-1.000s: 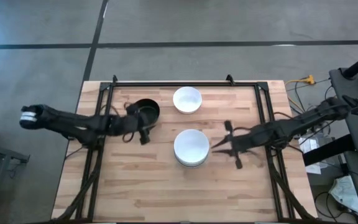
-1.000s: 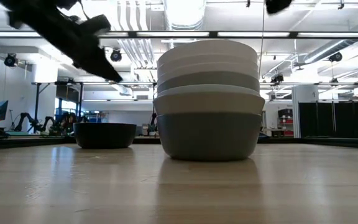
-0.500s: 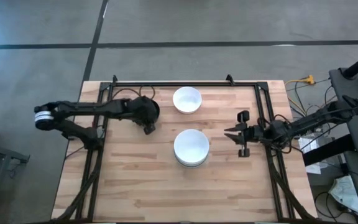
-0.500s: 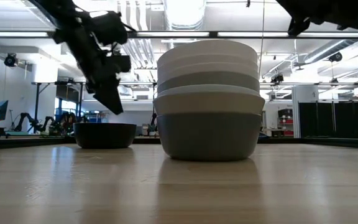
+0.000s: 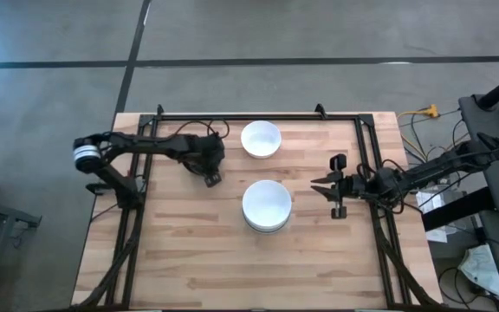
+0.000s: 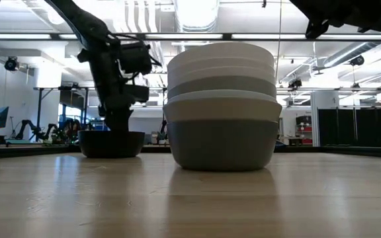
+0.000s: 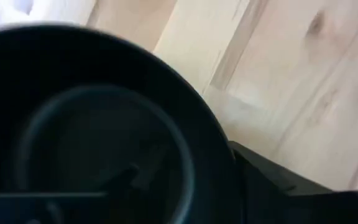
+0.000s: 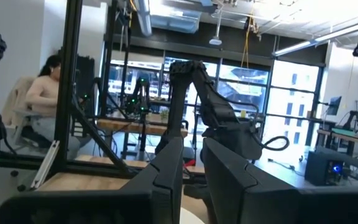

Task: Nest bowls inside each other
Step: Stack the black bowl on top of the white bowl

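Left arm: reaching in from the table's left edge across the far-left part of the table, its wrist angling steeply downward in the low view. Left gripper [image 5: 208,170] is sitting low over the table at the arm's end; its fingers are partly open; whether they are moving cannot be told.

Right arm: stretching in from the right side and hanging above the table's right edge, roughly level. Right gripper [image 5: 326,188] is pointing toward the table's middle, its two dark fingers [image 8: 166,165] showing slightly parted, with only a narrow gap between them.
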You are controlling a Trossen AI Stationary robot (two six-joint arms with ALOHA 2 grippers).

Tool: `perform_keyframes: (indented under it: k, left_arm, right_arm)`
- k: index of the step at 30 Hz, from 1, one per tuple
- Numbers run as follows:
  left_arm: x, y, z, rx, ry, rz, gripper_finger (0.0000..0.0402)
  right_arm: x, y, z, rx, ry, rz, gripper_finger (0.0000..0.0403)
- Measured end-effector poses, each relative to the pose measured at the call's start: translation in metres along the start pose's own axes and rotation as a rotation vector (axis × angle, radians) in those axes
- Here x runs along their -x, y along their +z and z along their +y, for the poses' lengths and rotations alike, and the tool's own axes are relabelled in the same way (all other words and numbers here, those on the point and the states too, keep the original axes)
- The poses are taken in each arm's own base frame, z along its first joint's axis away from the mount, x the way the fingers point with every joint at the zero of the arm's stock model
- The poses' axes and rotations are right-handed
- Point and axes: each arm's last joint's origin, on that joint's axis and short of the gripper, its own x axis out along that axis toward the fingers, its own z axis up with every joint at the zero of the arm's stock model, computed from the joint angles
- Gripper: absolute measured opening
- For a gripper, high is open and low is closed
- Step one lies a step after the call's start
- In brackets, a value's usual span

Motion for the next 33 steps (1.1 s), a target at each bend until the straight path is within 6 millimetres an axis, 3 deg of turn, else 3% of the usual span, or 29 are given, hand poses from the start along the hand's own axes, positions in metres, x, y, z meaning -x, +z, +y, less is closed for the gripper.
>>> perform_keyframes:
  k: [7, 13, 22, 27, 33]
  left_arm:
    - [0.005, -0.005, 0.001, -0.043, 0.005, 0.051, 0.0012]
    - [0.026, -0.01, -0.01, -0.1, 0.008, 0.019, 0.0006]
    - [0.095, -0.027, -0.06, -0.321, 0.155, -0.283, 0.0001]
    - [0.122, -0.042, -0.102, -0.615, 0.065, -0.49, 0.0001]
    - [0.139, -0.057, -0.148, -1.019, 0.05, -0.705, 0.0]
  right_arm:
    - [0.0, 0.0, 0.0, 0.0, 0.0, 0.001, 0.0059]
    - [0.0, -0.001, 0.0, 0.004, -0.001, 0.012, 0.0059]
    - [0.0, -0.005, -0.001, 0.016, -0.055, 0.061, 0.0059]
    - [0.0, -0.005, -0.002, 0.017, -0.087, 0.067, 0.0059]
    - [0.0, -0.006, -0.003, 0.02, -0.105, 0.075, 0.0059]
